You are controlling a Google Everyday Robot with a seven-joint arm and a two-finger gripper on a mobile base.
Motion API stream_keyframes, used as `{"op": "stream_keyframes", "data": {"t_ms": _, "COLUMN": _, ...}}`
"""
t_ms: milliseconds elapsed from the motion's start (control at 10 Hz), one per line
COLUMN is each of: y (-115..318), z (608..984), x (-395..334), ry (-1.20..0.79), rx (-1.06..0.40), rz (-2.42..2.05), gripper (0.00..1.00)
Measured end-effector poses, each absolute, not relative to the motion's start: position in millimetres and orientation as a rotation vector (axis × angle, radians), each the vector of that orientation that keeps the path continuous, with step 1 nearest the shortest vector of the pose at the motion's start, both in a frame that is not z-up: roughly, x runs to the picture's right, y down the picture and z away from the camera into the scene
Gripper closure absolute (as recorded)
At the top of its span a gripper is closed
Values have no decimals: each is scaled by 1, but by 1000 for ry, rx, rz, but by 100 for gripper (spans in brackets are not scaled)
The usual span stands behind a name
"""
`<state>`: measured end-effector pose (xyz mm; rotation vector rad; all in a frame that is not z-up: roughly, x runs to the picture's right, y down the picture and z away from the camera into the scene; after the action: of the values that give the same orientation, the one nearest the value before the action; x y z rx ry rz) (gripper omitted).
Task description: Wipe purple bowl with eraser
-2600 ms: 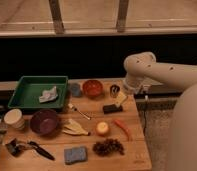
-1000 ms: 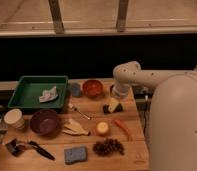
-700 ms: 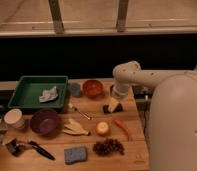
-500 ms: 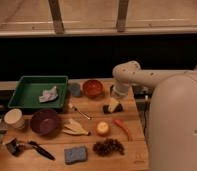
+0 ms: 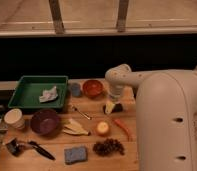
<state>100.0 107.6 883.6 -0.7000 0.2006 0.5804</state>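
Observation:
The purple bowl [image 5: 45, 121] sits at the left of the wooden table, empty, next to a cream cup [image 5: 14, 119]. The eraser [image 5: 119, 107], a small black block, lies right of the table's middle, below the orange bowl [image 5: 92, 88]. My gripper [image 5: 113, 101] is lowered to above the eraser's left end and covers part of it. A pale wedge shows right at the gripper's tip. The gripper is far to the right of the purple bowl.
A green tray [image 5: 22, 95] with a white cloth [image 5: 48, 94] stands at the back left. Between bowl and eraser lie a spoon [image 5: 82, 112], yellow peel [image 5: 74, 128], an orange ball [image 5: 102, 128] and a red chili [image 5: 123, 127]. A brush [image 5: 32, 147], blue sponge [image 5: 74, 154] and dark cluster [image 5: 108, 147] lie in front.
Since 2.6 s ago the arm has swung left and down to above the eraser. Over the last second the gripper has kept moving down.

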Motion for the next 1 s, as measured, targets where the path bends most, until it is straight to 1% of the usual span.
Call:
{"op": "stream_keyframes", "data": {"t_ms": 500, "y": 116, "z": 902, "x": 104, "ry": 218, "rx": -667, "rz": 598, "gripper": 20}}
{"op": "stream_keyframes", "data": {"t_ms": 900, "y": 122, "z": 923, "x": 97, "ry": 140, "rx": -680, "rz": 609, "gripper": 20}}
{"op": "stream_keyframes", "data": {"t_ms": 1000, "y": 126, "z": 929, "x": 94, "ry": 127, "rx": -692, "rz": 602, "gripper": 22}}
